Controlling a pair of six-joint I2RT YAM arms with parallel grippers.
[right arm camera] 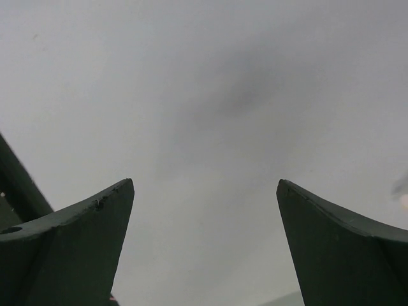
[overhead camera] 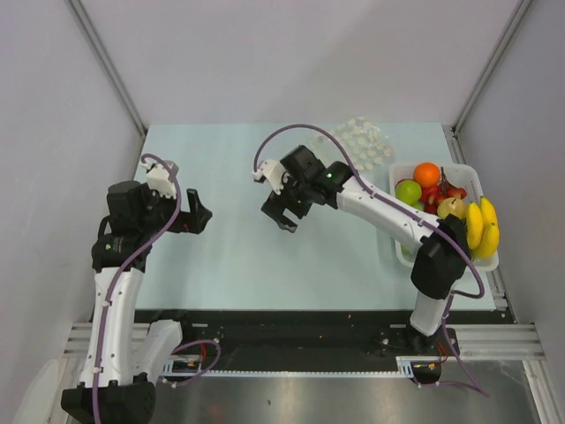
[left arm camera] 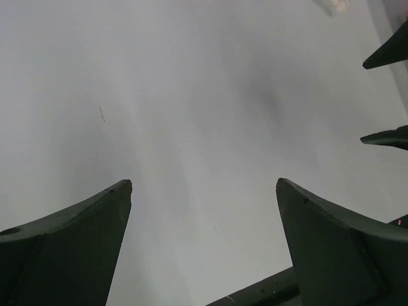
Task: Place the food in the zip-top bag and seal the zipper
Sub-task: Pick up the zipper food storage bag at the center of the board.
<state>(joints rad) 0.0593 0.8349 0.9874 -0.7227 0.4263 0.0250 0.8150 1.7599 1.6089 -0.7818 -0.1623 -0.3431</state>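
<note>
At the right edge of the worktop [overhead camera: 229,265], food [overhead camera: 441,199] all heaped in the white basket [overhead camera: 463,168]; zip-top bag [overhead camera: 362,140] flat at the far side, seemingly unfilled. Left hand [overhead camera: 196,216], right hand [overhead camera: 281,212]: spread wide, gripping nothing. Filling and sealing all to do.

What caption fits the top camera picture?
Both arms hover, jaws open; fruit sits in the basket, near the clear bag.
</note>
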